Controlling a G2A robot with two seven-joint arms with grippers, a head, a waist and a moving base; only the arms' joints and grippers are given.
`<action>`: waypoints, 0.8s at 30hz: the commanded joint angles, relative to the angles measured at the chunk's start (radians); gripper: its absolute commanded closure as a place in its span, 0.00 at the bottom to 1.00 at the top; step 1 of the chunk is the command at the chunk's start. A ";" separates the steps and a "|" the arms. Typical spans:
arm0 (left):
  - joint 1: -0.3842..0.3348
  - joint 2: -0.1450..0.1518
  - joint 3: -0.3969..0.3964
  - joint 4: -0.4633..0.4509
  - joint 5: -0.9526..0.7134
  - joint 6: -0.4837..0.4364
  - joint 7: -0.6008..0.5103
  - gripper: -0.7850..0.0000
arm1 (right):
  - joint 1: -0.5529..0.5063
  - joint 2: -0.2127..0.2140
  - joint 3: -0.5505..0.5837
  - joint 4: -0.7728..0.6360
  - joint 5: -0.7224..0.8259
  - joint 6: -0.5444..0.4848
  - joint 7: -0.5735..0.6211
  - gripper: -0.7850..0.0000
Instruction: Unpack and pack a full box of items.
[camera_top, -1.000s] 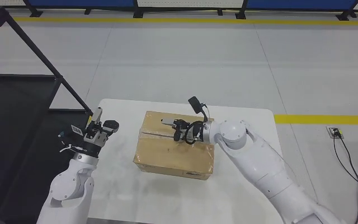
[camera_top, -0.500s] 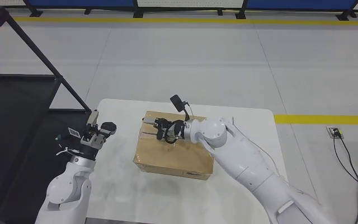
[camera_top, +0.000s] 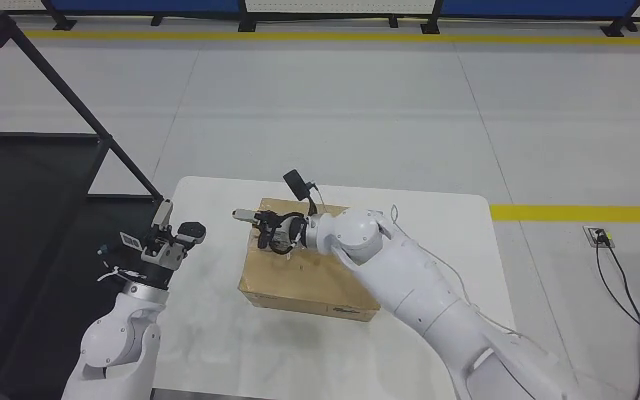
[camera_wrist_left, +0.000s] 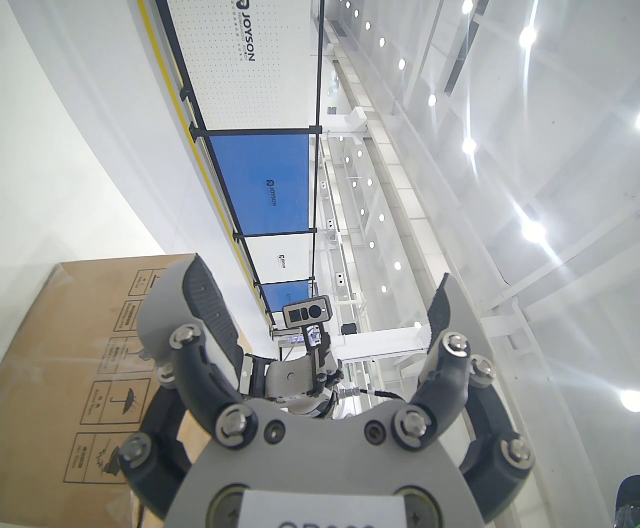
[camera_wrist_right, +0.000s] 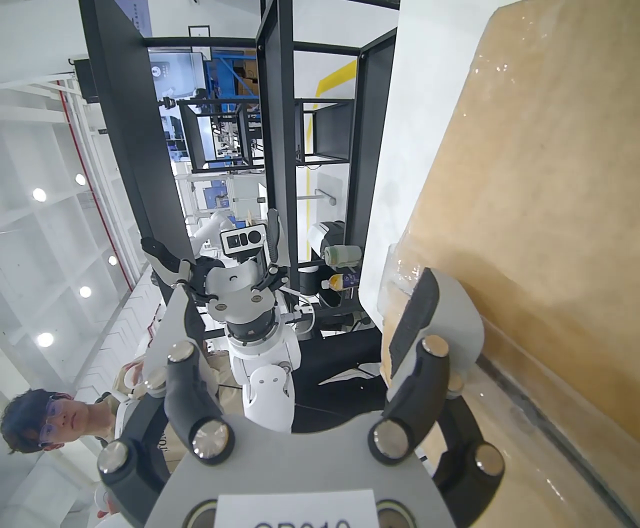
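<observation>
A closed cardboard box (camera_top: 310, 268) sits in the middle of the white table (camera_top: 440, 330), its top seam covered with clear tape (camera_wrist_right: 400, 270). My right gripper (camera_top: 253, 220) lies low over the far left corner of the box top, open, with nothing held. In the right wrist view the right gripper (camera_wrist_right: 295, 295) has one finger pad (camera_wrist_right: 415, 320) against the taped edge of the box (camera_wrist_right: 540, 200). My left gripper (camera_top: 176, 234) is raised beside the table's left edge, left of the box. Seen from its own wrist, the left gripper (camera_wrist_left: 322, 300) is open and empty, the box's printed side (camera_wrist_left: 90, 360) beside it.
A black metal rack (camera_top: 40, 220) stands just left of the table, with bottles on a shelf (camera_wrist_right: 342, 255). Bare white tabletop lies in front of and to the right of the box. Grey floor with a yellow line (camera_top: 560, 212) runs beyond.
My right gripper has slid left along the box's top seam, from the middle to the far left corner. The left gripper has drifted slightly left and stays open.
</observation>
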 joint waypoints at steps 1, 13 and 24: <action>0.000 0.000 0.000 0.002 0.000 -0.001 -0.003 0.00 | 0.008 -0.014 -0.006 0.023 -0.008 -0.006 -0.007 0.87; -0.005 0.001 0.003 0.011 -0.008 -0.003 -0.016 0.00 | 0.043 -0.066 -0.016 0.138 -0.055 -0.003 0.042 1.00; -0.016 0.001 0.014 0.012 -0.002 0.003 -0.023 0.00 | 0.045 -0.079 -0.036 0.141 -0.193 0.047 0.032 1.00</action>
